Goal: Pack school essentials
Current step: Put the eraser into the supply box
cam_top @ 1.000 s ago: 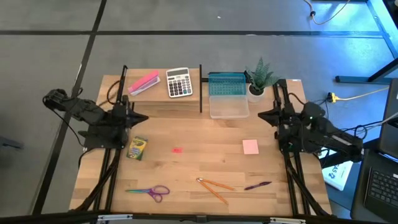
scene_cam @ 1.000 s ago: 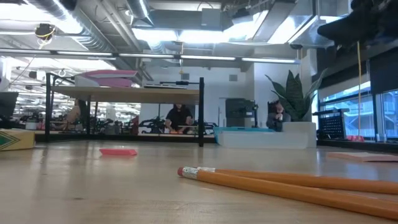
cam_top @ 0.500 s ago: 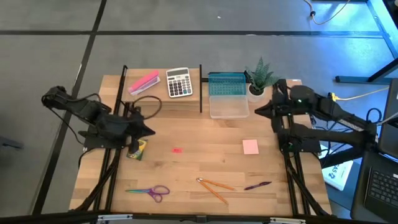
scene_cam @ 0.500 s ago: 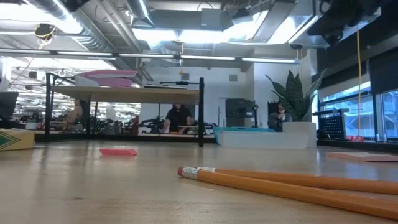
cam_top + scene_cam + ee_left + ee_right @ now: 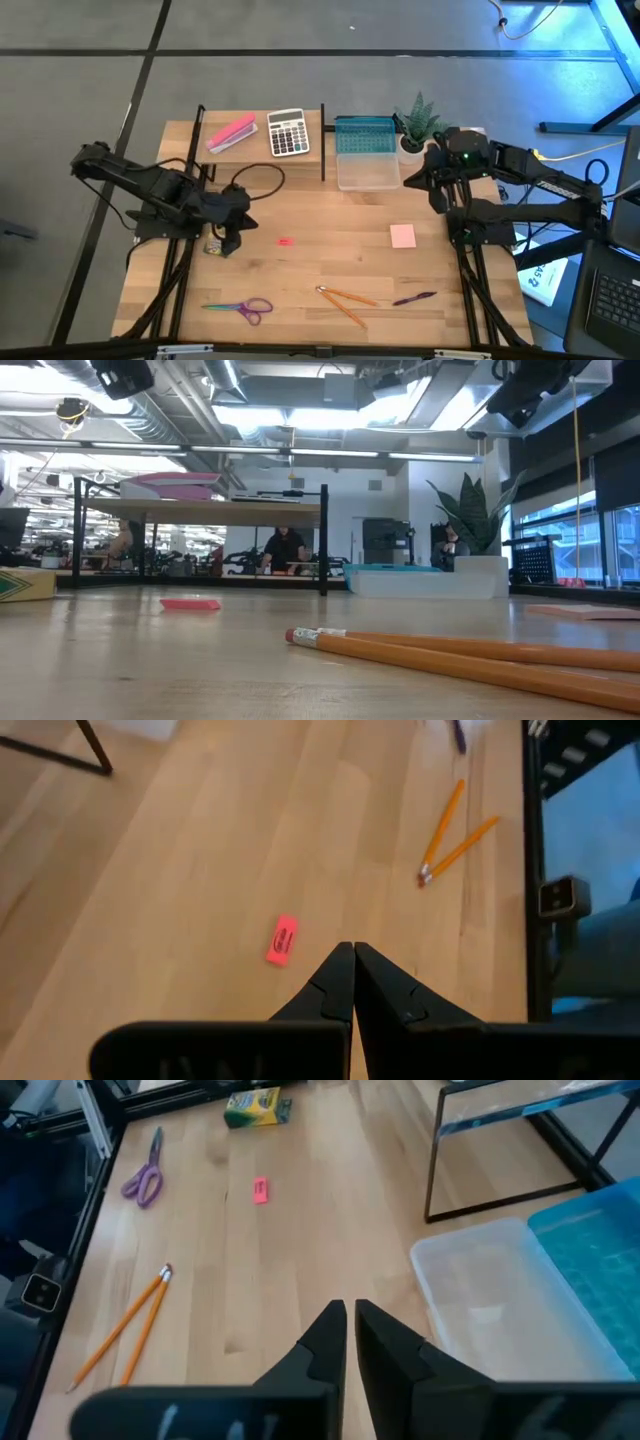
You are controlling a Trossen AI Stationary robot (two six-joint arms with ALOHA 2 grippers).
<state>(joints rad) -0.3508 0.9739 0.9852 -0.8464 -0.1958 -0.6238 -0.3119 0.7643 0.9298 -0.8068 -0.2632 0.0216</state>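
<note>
Left gripper [image 5: 353,952] hovers above the wooden table [image 5: 330,270], fingers pressed together, empty, near the small red eraser [image 5: 285,242] and yellow-green crayon box [image 5: 216,243]. Right gripper [image 5: 347,1312], fingers nearly closed, empty, hangs beside the clear plastic container [image 5: 368,170]. Two orange pencils [image 5: 345,301] lie at the front edge.

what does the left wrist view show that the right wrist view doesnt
Only the left wrist view shows the purple pen, cut off at the frame's edge, and the left fingers pressed together. Only the right wrist view shows the crayon box, the scissors, the clear container's blue lid, and the right fingers, nearly closed. Both show the red eraser and the two pencils lying on the wooden table.
</note>
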